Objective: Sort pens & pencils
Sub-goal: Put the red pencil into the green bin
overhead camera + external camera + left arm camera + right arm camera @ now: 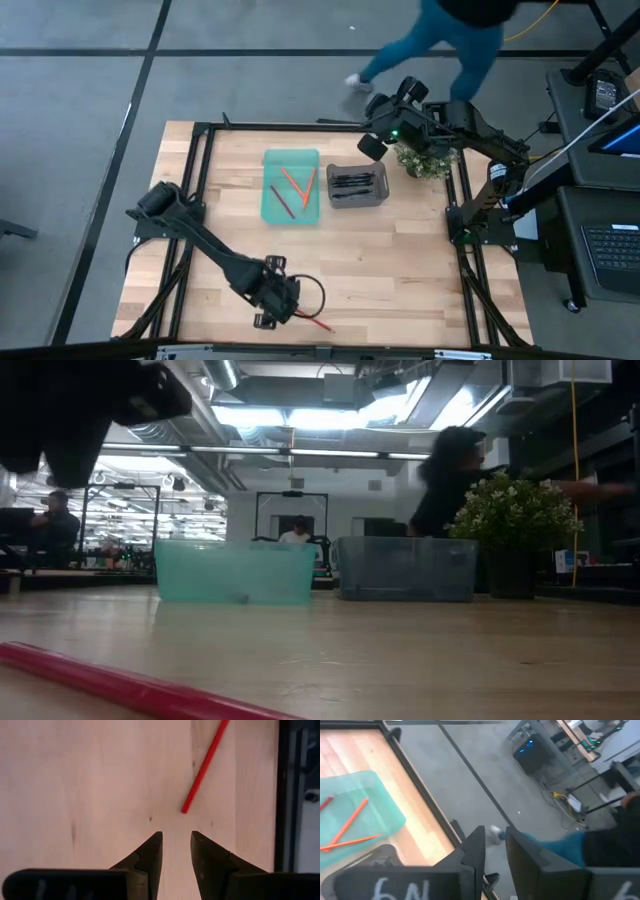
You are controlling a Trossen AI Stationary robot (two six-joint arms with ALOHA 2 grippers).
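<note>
A red pencil [316, 322] [205, 765] [100, 685] lies flat on the wooden table near its near edge. My left gripper [272, 303] [176, 842] hovers open just short of the pencil's end, touching nothing. Orange and red pencils [293, 186] [350, 827] lie in a teal tray [270, 205] [235, 572]. Black pens [355, 183] lie in a grey tray [380, 195] [405, 568] beside it. My right gripper [372, 145] [495, 840] is raised over the table's far edge beyond the grey tray, its fingers a little apart and holding nothing.
A potted plant [425, 158] [515, 520] stands right of the grey tray, under the right arm. A person [450, 35] walks past beyond the far edge. A black frame [195, 200] borders the table. Bare wood lies between the trays and the left gripper.
</note>
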